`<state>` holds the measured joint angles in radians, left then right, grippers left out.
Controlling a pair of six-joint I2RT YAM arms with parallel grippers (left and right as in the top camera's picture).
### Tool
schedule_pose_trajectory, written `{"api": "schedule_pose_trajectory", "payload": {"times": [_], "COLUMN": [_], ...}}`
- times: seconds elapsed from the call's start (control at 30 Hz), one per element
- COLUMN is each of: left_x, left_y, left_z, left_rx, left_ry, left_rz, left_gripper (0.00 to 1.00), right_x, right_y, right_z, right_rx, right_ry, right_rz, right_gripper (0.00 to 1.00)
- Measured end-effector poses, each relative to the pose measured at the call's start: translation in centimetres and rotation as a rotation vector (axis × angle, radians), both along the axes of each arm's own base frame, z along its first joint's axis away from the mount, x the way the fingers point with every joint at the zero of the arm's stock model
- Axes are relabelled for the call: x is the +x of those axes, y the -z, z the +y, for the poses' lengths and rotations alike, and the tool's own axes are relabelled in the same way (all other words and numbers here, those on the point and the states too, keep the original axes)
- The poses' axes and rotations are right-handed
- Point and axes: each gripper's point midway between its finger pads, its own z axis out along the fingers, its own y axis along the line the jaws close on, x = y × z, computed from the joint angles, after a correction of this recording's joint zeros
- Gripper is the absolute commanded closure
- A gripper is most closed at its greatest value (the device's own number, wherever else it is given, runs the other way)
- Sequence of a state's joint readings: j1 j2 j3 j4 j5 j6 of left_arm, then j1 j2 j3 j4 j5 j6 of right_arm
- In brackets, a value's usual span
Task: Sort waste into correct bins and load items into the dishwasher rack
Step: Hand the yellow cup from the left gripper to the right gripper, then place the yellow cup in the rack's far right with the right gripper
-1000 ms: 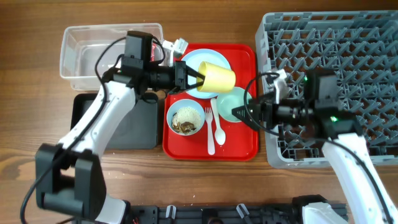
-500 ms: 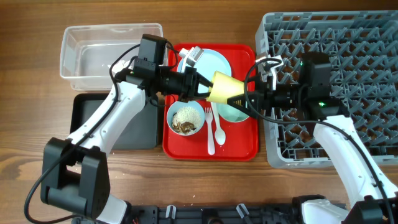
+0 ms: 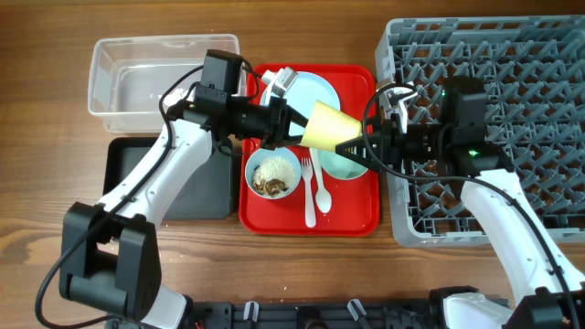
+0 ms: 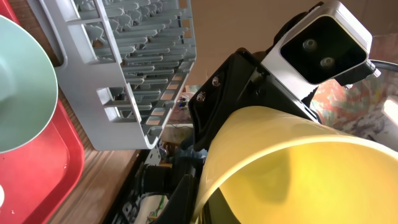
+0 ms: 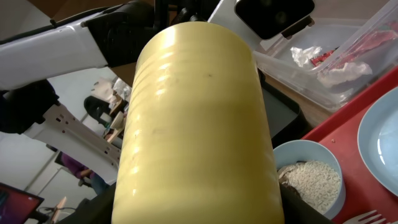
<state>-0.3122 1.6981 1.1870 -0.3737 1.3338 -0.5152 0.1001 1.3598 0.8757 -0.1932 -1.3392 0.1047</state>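
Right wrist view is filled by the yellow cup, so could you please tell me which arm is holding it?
Observer: The left gripper grips the yellow cup at its rim end, above the red tray.
Operator: Thank you; and what lies beneath the cup?
Observer: The mint-green bowl sits on the tray below it, partly under the right gripper, with the spoon beside it.

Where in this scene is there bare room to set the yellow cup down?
Bare: the dishwasher rack's right half, beyond the right arm, and the clear tub's left end. Crowded: the red tray, filled by plate, white-blue bowl, mint-green bowl, fork and spoon.
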Motion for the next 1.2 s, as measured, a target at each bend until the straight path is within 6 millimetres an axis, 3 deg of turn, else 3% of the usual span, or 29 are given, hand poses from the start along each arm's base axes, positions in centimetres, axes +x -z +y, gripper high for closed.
{"api": "schedule_pose_trajectory", "payload": {"times": [0.07, 0.1, 0.13, 0.17, 0.37, 0.5, 0.63, 0.73, 0.77, 0.9, 0.97, 1.03, 1.2], "left_x": [0.0, 0.0, 0.0, 0.0, 0.0, 0.1, 0.0, 0.0, 0.1, 0.4, 0.9, 1.5, 2.5], "left_y": [0.0, 0.0, 0.0, 0.0, 0.1, 0.1, 0.0, 0.0, 0.1, 0.4, 1.1, 2.3, 6.1], "left_z": [0.0, 0.0, 0.0, 0.0, 0.0, 0.0, 0.0, 0.0, 0.0, 0.0, 0.1, 0.3, 2.8], "left_rx": [0.0, 0.0, 0.0, 0.0, 0.004, 0.005, 0.003, 0.003, 0.006, 0.025, 0.064, 0.128, 0.337], "left_ry": [0.0, 0.0, 0.0, 0.0, -0.002, -0.004, -0.003, -0.003, -0.005, -0.02, -0.052, -0.097, -0.203], "left_rz": [0.0, 0.0, 0.0, 0.0, 0.001, 0.0, 0.001, 0.001, 0.0, -0.01, -0.018, -0.021, -0.005], "left_gripper": [0.96, 0.96, 0.96, 0.96, 0.96, 0.96, 0.96, 0.88, 0.8, 0.71, 0.65, 0.56, 0.48], "right_x": [0.0, 0.0, 0.0, 0.0, 0.8, 1.0, 1.0, 1.0, 1.0, 1.2, 1.5, 1.9, 2.7], "right_y": [0.0, 0.0, 0.0, 0.0, -0.5, -0.7, -0.8, -0.8, -0.8, -0.4, 0.4, 1.8, 5.0], "right_z": [0.0, 0.0, 0.0, 0.0, 0.0, 0.0, 0.0, 0.0, 0.0, -0.1, -0.3, -0.6, -2.1], "right_rx": [0.0, -0.001, -0.001, -0.001, -0.003, 0.003, 0.007, 0.006, 0.006, -0.009, -0.039, -0.089, -0.231], "right_ry": [0.0, 0.001, 0.001, 0.001, 0.022, 0.028, 0.027, 0.027, 0.027, 0.047, 0.082, 0.135, 0.27], "right_rz": [0.0, 0.0, 0.0, 0.0, -0.046, -0.04, -0.026, -0.025, -0.025, -0.013, 0.028, 0.09, 0.191], "right_gripper": [0.47, 0.43, 0.32, 0.29, 0.29, 0.43, 0.49, 0.54, 0.56, 0.72, 0.83, 0.87, 0.96]}}
